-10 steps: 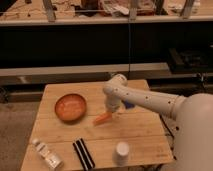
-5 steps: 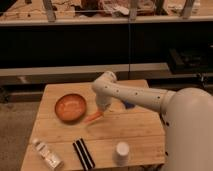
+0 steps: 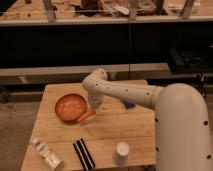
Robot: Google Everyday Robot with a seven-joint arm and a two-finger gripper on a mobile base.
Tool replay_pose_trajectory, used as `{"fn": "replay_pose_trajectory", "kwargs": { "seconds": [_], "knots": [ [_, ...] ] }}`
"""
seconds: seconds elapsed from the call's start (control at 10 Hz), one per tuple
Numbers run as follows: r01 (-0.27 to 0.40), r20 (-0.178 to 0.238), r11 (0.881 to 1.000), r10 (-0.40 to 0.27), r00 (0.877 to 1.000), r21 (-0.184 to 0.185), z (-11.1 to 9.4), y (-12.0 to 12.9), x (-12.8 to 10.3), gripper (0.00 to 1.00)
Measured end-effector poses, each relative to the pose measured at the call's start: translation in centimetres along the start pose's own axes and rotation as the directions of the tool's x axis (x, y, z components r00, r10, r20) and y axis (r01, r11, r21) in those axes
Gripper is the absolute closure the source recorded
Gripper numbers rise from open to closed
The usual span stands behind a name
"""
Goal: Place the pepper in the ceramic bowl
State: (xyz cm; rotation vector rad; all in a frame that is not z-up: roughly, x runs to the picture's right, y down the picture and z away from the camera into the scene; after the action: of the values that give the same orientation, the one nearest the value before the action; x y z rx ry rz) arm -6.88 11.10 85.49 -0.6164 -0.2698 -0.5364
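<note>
A pale wooden plank worktop [image 3: 115, 130] is standing on a speckled floor before dark shelving in a dim room. The robot's hand [image 3: 93, 106] is hanging near the worktop's centre, closed on the pepper [image 3: 85, 116], which is angling down toward seven o'clock, its tip at the rim of the ceramic bowl [image 3: 70, 107]. A white cup [image 3: 122, 152], a striped black object [image 3: 84, 153] and a clear bottle [image 3: 46, 154] are lining the near edge. No writing is legible.
</note>
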Motion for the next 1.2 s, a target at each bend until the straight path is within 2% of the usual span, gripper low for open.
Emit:
{"fn": "replay_pose_trajectory", "kwargs": {
  "seconds": [0.4,0.8,1.1,1.2],
  "knots": [
    [0.032,-0.004,0.999,-0.032,0.999,0.004,0.1,-2.4,-1.8,1.0],
    [0.036,-0.007,0.999,-0.037,0.999,-0.002,0.3,-2.9,-2.9,1.0],
    [0.047,-0.005,0.999,-0.047,0.999,0.003,0.6,-4.4,-4.4,1.0],
    [0.041,-0.005,0.999,-0.041,0.999,0.001,0.7,-4.5,-4.2,1.0]
  ]
}}
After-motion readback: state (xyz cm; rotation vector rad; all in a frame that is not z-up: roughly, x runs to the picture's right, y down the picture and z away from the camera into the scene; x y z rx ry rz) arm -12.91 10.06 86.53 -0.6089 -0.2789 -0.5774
